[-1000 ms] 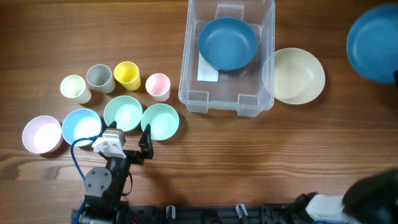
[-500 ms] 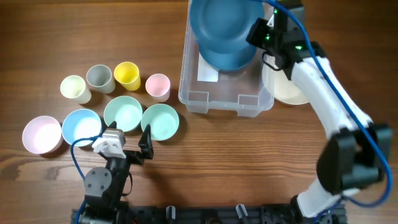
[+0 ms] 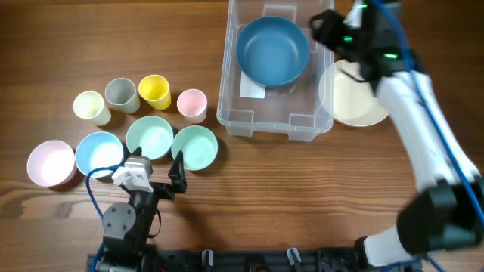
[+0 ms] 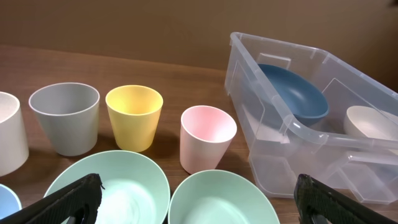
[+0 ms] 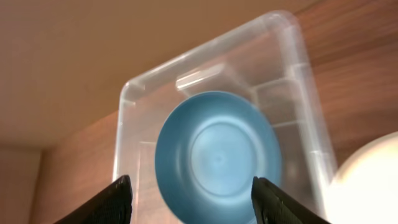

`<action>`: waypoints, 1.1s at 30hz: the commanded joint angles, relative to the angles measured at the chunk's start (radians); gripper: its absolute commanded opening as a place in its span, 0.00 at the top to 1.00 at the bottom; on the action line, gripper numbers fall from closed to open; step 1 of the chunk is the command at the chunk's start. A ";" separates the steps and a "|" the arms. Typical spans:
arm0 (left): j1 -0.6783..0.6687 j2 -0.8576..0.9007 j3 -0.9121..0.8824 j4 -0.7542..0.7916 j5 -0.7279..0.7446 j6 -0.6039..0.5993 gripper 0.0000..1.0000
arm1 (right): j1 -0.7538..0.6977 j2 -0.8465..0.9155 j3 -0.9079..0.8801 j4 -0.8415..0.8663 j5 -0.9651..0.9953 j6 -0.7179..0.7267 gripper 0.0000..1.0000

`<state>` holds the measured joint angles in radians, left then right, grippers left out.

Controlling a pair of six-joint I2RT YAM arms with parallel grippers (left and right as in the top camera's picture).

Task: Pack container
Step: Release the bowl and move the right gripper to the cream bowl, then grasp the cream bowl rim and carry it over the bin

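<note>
The clear container [image 3: 276, 121] stands at the back middle of the table, with a dark blue bowl [image 3: 272, 51] lying inside it. My right gripper [image 3: 319, 26] hovers at the container's far right rim, open and holding nothing. In the right wrist view its fingers [image 5: 121, 193] stand wide apart above the blue bowl [image 5: 217, 155] in the container [image 5: 134, 118]. My left gripper [image 3: 155, 172] rests open near the front left, just before two mint bowls [image 3: 194, 147]. The left wrist view shows the left gripper [image 4: 196, 196] open over those mint bowls [image 4: 217, 202], with the container [image 4: 273, 168] off to the right.
A cream bowl [image 3: 355, 98] sits right of the container, partly under my right arm. To the left stand cream [image 3: 91, 107], grey [image 3: 121, 94], yellow [image 3: 154, 91] and pink [image 3: 192, 104] cups. In front of them lie a pink bowl [image 3: 51, 162], a light blue bowl [image 3: 99, 153] and two mint bowls [image 3: 150, 137].
My right arm carried a second blue bowl over the container, opened, and drew back to the right; the bowl now lies in the container. The left arm has not moved.
</note>
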<state>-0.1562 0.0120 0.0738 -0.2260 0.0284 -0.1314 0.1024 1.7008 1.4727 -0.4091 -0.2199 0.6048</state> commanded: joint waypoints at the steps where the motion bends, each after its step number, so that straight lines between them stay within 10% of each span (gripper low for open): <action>1: -0.003 -0.005 -0.005 0.002 0.016 0.016 0.00 | -0.166 -0.100 0.028 -0.219 0.098 -0.024 0.34; 12: -0.003 -0.005 -0.005 0.002 0.016 0.016 0.00 | -0.392 0.210 0.006 -0.457 0.216 -0.216 0.20; 17: -0.003 -0.005 -0.005 0.002 0.016 0.016 0.00 | -0.392 0.338 0.006 -0.463 0.108 -0.236 0.30; 26: -0.003 -0.005 -0.005 0.002 0.016 0.016 0.00 | -0.392 0.356 0.006 -0.469 0.092 -0.233 0.96; 33: -0.003 -0.005 -0.005 0.002 0.016 0.016 0.00 | -0.395 0.189 0.024 -0.465 0.107 -0.175 0.96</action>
<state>-0.1562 0.0120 0.0738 -0.2260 0.0284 -0.1314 -0.2955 2.0319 1.4807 -0.8780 -0.1032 0.4034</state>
